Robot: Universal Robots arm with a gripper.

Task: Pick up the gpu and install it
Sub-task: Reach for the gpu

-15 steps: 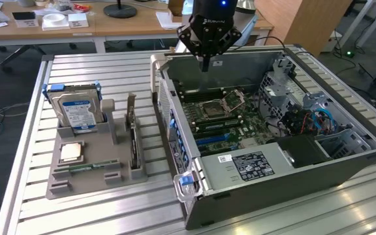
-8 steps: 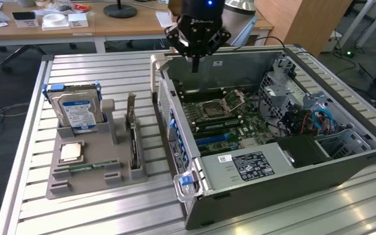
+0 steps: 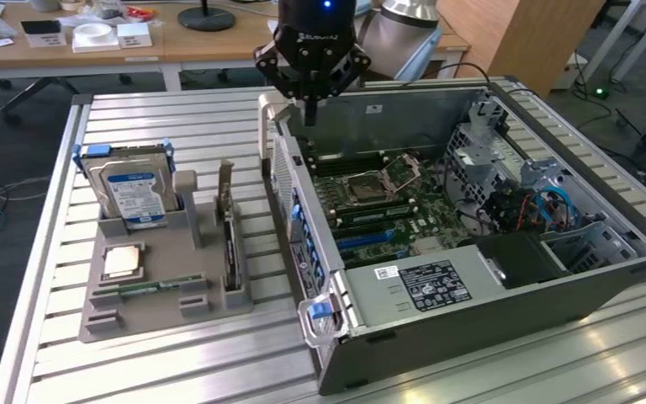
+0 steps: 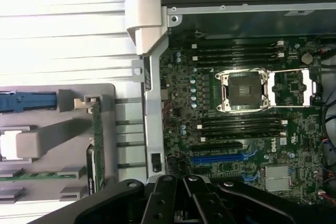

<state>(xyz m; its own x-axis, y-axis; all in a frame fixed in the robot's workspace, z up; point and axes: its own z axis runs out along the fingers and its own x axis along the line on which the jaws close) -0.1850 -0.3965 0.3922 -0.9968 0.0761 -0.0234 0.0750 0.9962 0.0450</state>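
Pick-up not begun: pincer [image 3: 312, 116] closed, empty, over computer case [image 3: 469, 307] wall; gpu [image 3: 228, 227] upright in holder [image 3: 149, 316]. Grasp needs it opened.

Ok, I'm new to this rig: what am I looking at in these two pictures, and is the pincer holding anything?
One picture comes from a camera off the arm and takes in the whole table. The other comes from a camera on the wrist, looking down past the pincer. The machine is a single robot arm. Its black pincer hangs over the open PC case, at the edge nearest the tray, shut and holding nothing. Inside the case lies the motherboard. The grey tray beside it carries a hard drive, a CPU chip, a RAM stick and the gpu, standing on edge, not yet picked up.
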